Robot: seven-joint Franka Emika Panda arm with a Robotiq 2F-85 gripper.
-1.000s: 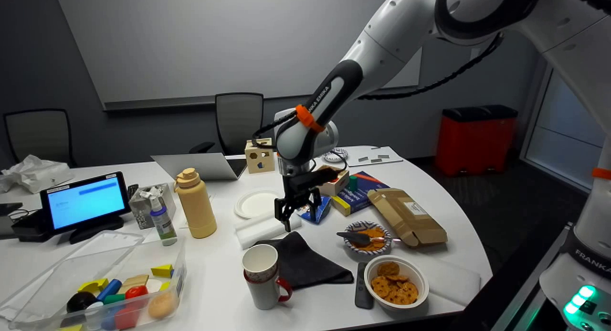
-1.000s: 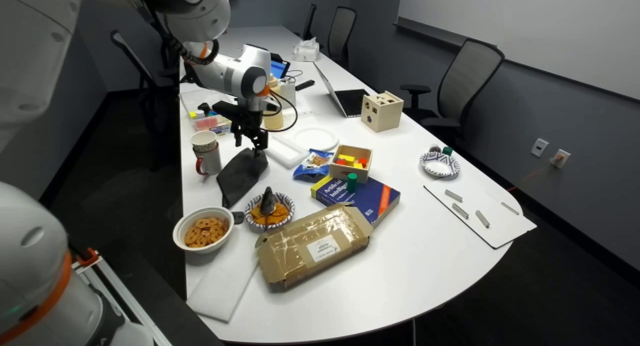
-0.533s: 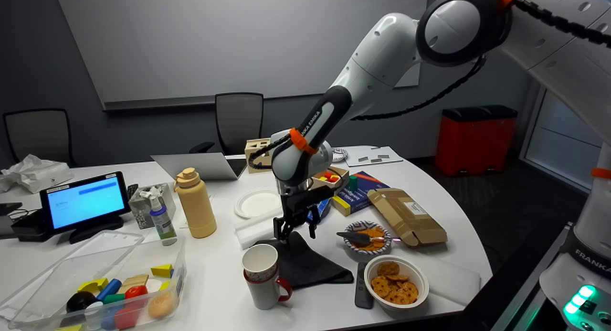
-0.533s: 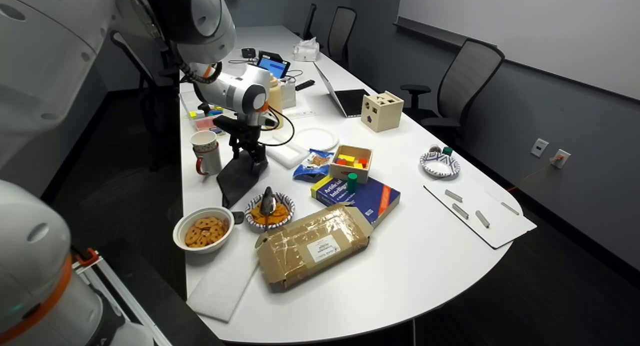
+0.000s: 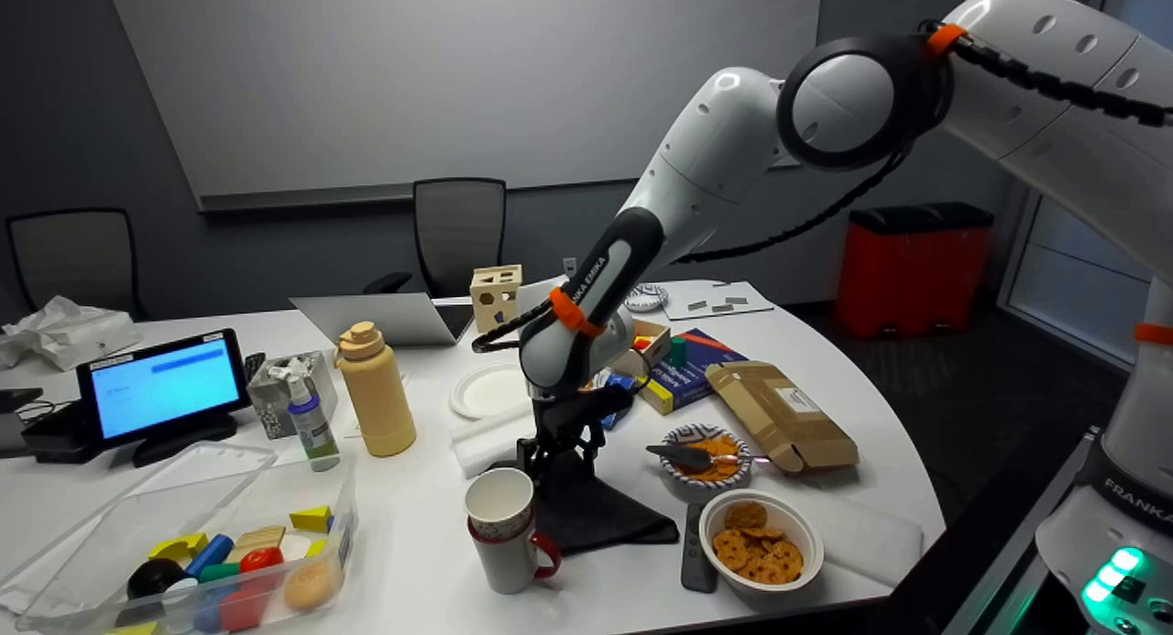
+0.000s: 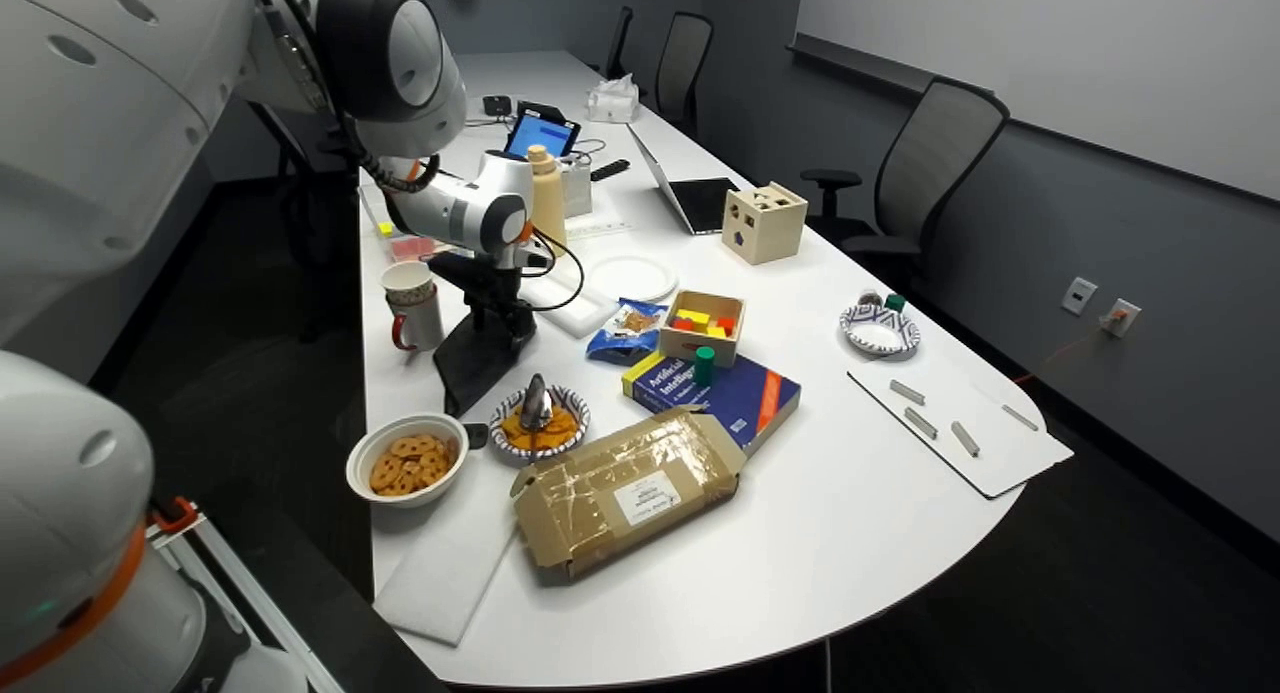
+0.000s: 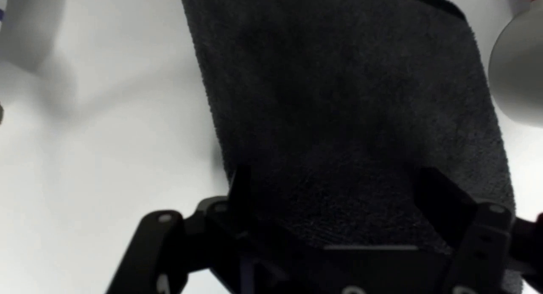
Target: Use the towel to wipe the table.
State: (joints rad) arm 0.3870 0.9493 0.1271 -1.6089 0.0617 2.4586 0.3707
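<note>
While the white Franka arm (image 5: 706, 149) slants over a crowded desk (image 6: 830, 533), its black hand (image 7: 334, 174) points at one end of a dark grey towel (image 5: 605, 516). In the wrist view the fingers (image 7: 445, 200) stand spread apart, gripping nothing; whether their tips touch the towel cannot be told. The towel lies on the desk just beside an upright, red-handled white mug (image 5: 507, 562) with a paper cup (image 5: 499, 502) stacked in it. A black remote control (image 5: 698, 554) is just beyond the towel's other end, next to a white bowl (image 5: 805, 536) of round crackers (image 5: 756, 557).

The step in hand seems to be taking hold of the towel, wiping not yet begun. One finger stands at the towel's edge, so a slight shift toward its middle should give a surer pinch. The hand does best to press the towel to the desk, then squeeze slowly until a thick fold gathers. Then the first stroke should stay low and head away from the mug, whose stacked cup could topple.
</note>
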